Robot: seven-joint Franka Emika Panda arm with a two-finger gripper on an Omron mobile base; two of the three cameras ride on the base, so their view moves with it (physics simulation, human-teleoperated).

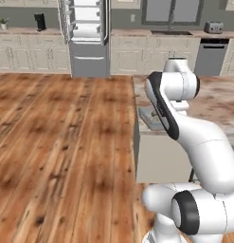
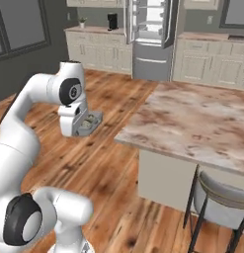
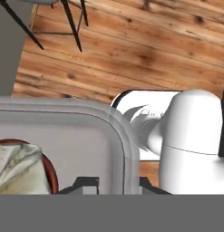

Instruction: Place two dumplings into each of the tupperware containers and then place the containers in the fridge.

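A: What takes up most of the room?

B: The wooden floor [image 1: 57, 152], then the marble-topped island surface [image 2: 202, 123] on the right. At the far wall the fridge [image 1: 87, 35] stands with its upper doors open, white shelves showing inside.

A: And the arm?

B: The white arm [image 1: 194, 142] rises from the near side and holds one tupperware container [image 2: 89, 122] out over the floor, about in line with the island's left edge and well short of the fridge. In the left base view the container [image 1: 151, 117] shows only partly behind the arm.

A: How is the claw set?

B: The claw [image 3: 112, 183] is clamped on the container's raised rim [image 3: 124, 149]; one dark fingertip sits inside the wall, the other outside it.

A: Anything in the tray?

B: A dumpling [image 3: 16, 165], pale and creased, lies in it near the left edge of the hand view. A dark reddish ring peeks out beside it; I cannot tell what that is.

A: Smaller things?

B: A stool [image 2: 222, 197] with a grey seat stands near the island's near right side.
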